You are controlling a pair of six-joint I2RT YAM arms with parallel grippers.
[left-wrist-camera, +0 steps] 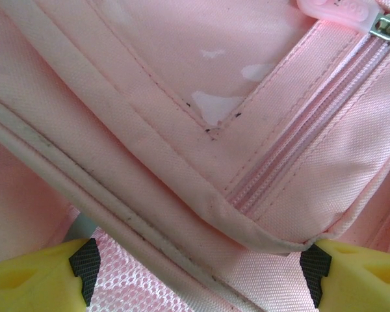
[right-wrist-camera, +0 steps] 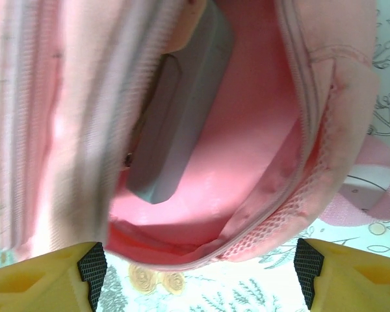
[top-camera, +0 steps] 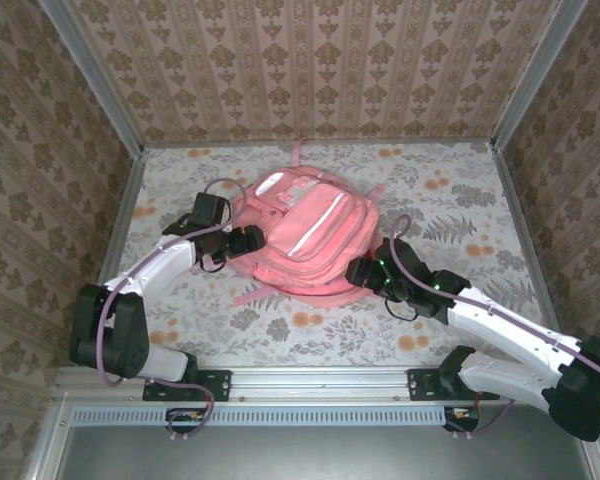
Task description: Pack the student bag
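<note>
The student bag is a large pink backpack with a pale stripe, lying flat in the middle of the table. My left gripper is at the bag's left side. Its jaws are open and wide apart, with a piped pink seam and mesh running between the pads. A closed zip runs up to a pink puller. My right gripper is at the bag's near right edge and stands open, just in front of the gaping main compartment. A flat grey object sits inside.
A floral tablecloth covers the table. Patterned walls and metal posts close in the back and both sides. A loose pink strap trails toward the near side, and a strap loop with a white patch lies to the right of the opening.
</note>
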